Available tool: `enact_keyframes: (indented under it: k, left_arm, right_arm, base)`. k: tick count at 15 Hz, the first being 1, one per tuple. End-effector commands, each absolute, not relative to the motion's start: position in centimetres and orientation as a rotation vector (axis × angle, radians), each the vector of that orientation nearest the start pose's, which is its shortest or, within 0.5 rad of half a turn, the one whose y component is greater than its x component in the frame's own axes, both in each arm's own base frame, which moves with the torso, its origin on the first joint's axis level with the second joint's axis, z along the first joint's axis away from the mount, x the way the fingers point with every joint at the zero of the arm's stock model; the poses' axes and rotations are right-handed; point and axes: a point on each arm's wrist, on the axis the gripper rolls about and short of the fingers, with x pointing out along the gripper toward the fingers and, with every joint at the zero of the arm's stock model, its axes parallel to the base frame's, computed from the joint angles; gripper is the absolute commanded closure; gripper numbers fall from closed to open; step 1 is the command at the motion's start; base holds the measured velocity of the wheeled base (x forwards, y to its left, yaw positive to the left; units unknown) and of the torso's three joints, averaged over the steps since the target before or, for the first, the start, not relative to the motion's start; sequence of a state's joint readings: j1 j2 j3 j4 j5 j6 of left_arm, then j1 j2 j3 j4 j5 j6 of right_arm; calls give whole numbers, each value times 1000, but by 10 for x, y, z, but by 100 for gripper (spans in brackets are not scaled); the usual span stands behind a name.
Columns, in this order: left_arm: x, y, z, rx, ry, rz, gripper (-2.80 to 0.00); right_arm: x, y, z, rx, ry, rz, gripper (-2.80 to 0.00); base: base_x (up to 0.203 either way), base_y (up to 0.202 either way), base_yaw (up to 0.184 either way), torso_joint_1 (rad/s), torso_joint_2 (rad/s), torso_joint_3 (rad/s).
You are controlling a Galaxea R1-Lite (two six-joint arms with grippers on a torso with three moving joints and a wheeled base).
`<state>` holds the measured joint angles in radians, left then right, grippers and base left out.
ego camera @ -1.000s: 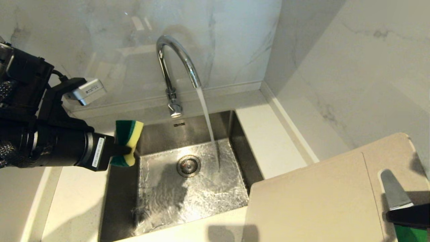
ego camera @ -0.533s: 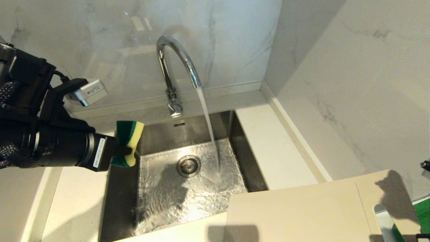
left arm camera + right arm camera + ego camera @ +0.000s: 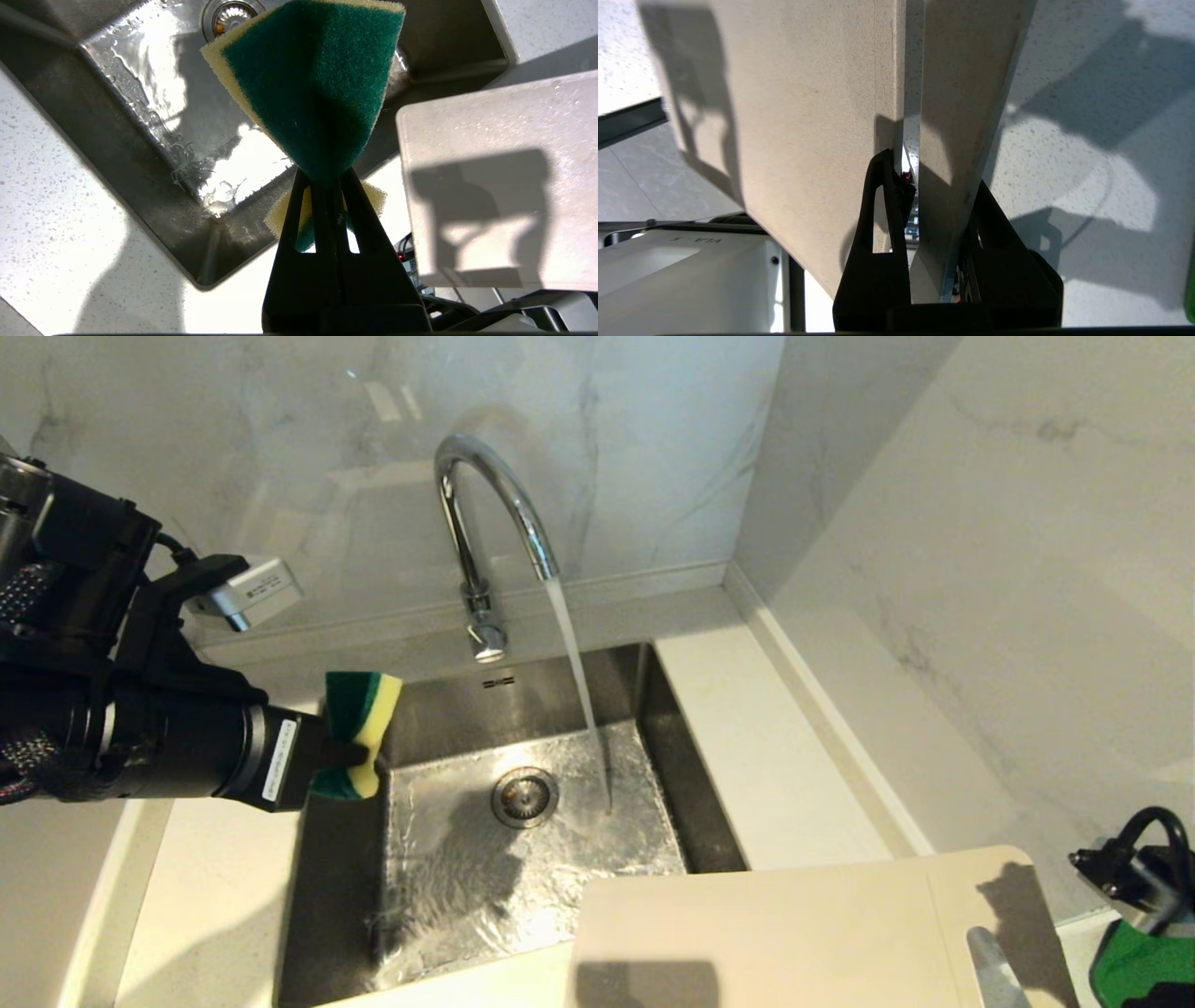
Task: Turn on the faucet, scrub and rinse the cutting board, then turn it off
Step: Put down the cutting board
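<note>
Cream-white plastic cutting board (image 3: 766, 943) lies at 5 o'clock in the head view. It looks near flat, its far-left corner reaches over the steel sink (image 3: 336, 859) rim, and the rest sits above the speckled bench (image 3: 215, 896).

**Faucet:** The chrome faucet (image 3: 485, 513) stands at 12 o'clock of the basin. A water stream (image 3: 574, 663) runs from its spout and lands at 3 o'clock of the drain (image 3: 525, 796).

**Left hand:** The left hand (image 3: 350, 756) is at 9 o'clock of the sink. It is clenched on a green-and-yellow sponge (image 3: 359, 728), pinching it at the waist, well apart from the board.

**Right hand:** The right hand (image 3: 924, 172) sits at the board's slot handle, with the narrow strip beyond the slot lying inside it. That strip is clamped.

**Handling, by judgement:**
- The board is stiff and broad but fairly light.
- Droplets on its face suggest it is slick.
- A hold at one end gives it leverage to swing or twist.
- The slot strip is the sound place to take hold; a bare wet edge would likely slip.
- The sponge is soft and deforms under grip.

**Obscured:**
- The board's near edge and right end run out of the head view.
- The right arm shows there only as black cabling and its wrist camera at 4 o'clock.
- The underside of the board is unseen.
</note>
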<state>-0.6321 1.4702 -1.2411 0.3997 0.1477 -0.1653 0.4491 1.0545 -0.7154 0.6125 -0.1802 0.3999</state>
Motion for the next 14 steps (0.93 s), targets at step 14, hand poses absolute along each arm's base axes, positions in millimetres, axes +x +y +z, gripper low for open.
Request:
enact_keyframes:
  k: [14]
  left_arm:
    - [196,-139,272,79,624,-411,0]
  right_arm:
    - [123,57,253,399,627,194,0]
  base:
    - [0,0,0,0,0,0]
